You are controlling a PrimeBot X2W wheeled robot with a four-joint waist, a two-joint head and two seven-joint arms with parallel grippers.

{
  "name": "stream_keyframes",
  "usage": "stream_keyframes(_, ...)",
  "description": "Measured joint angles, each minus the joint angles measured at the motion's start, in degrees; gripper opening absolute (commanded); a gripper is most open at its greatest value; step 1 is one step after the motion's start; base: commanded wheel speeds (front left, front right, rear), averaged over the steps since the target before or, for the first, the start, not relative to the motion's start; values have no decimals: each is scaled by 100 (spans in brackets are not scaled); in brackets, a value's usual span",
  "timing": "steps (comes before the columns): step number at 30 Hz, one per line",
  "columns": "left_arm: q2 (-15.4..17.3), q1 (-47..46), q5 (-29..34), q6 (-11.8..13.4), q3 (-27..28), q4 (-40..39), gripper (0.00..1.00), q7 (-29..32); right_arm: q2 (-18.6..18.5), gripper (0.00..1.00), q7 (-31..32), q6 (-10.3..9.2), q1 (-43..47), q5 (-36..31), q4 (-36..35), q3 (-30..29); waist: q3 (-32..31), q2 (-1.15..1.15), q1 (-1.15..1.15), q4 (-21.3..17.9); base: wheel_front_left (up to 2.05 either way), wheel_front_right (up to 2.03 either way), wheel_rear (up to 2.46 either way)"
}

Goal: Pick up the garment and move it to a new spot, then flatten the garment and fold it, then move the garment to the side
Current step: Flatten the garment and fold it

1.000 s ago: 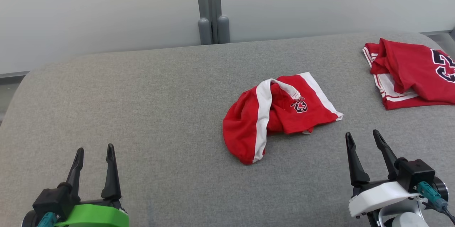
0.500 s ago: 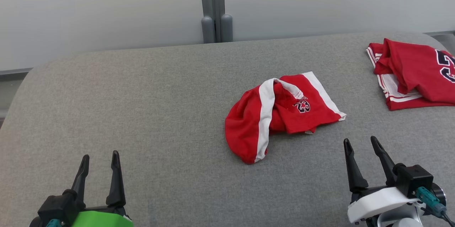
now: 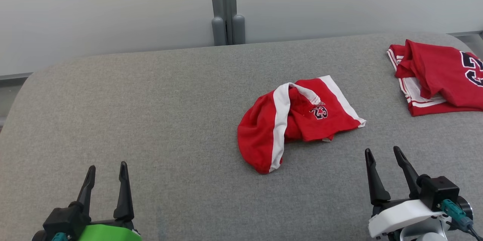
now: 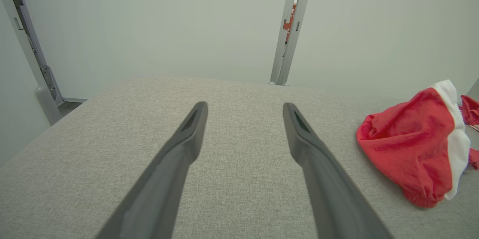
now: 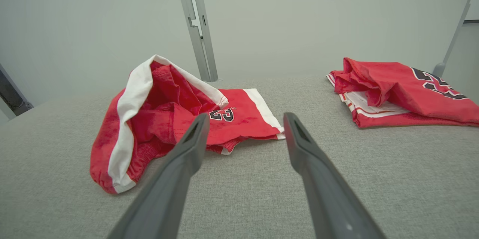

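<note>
A crumpled red garment (image 3: 294,120) with white side stripes and a dark number print lies bunched on the grey padded table (image 3: 151,101), a little right of centre. My left gripper (image 3: 107,166) is open near the front left, well apart from the garment (image 4: 408,145), which sits off to its right. Near the front right, my right gripper (image 3: 382,150) is also open, just short of the garment's near right corner. In the right wrist view the garment (image 5: 161,119) lies ahead and to the left of the gripper (image 5: 246,115). Nothing is between either pair of fingers.
A second red jersey (image 3: 437,75) with white trim and a number lies loosely folded at the table's far right; in the right wrist view this jersey (image 5: 396,93) is ahead to the right. A grey post (image 3: 225,7) stands behind the far edge against a pale wall.
Both grippers have drawn back a little toward the near edge, still open. The camera shifted slightly. The garment has not moved.
</note>
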Motion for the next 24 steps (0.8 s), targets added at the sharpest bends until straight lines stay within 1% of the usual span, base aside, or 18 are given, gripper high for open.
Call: stream_keyframes(24,-65,-7,80,-30,90,22,100,0,24,100,0,0,1,0,36,-30,3,0,0,-11,0,0,0)
